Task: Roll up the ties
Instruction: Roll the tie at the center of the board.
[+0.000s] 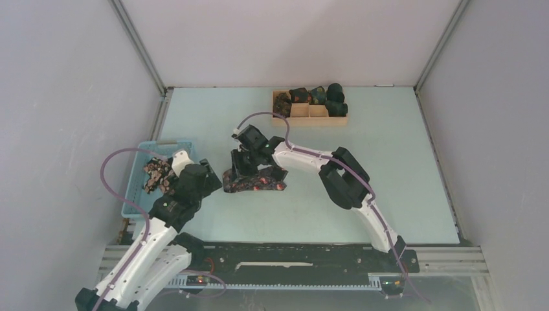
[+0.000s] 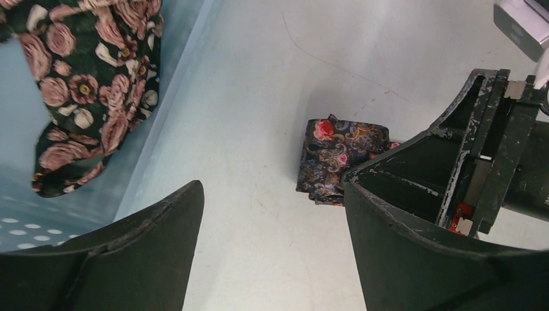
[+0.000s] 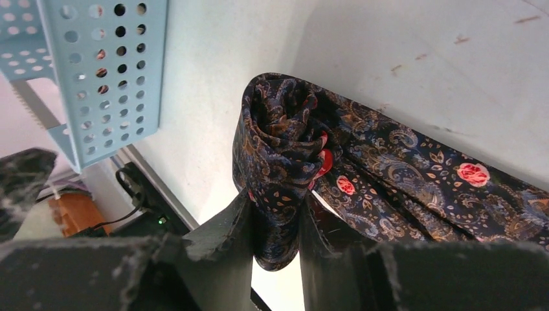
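The right gripper (image 3: 275, 243) pinches the rolled end (image 3: 278, 136) of the tie (image 3: 421, 188) between its two fingers, so the roll stands directly in front of this gripper. The loose part of the tie lies flat on the desk (image 1: 388, 162) and goes away from the roll to the gripper's right, on the side away from the basket (image 3: 97, 65). In my judgement the next turn must follow this long axis, with the roll travelling over the loose part.

The left gripper (image 2: 272, 259) has its fingers spread wide and holds nothing. The tie is ahead of it and a little to its right, near but not touching. A second tie (image 2: 84, 84), with pink roses, lies in the basket ahead of it to its left. The right arm is the nearer one, because it already has the tie.

The tray (image 1: 309, 120) is far ahead of both grippers. I can read no brand, label or writing.
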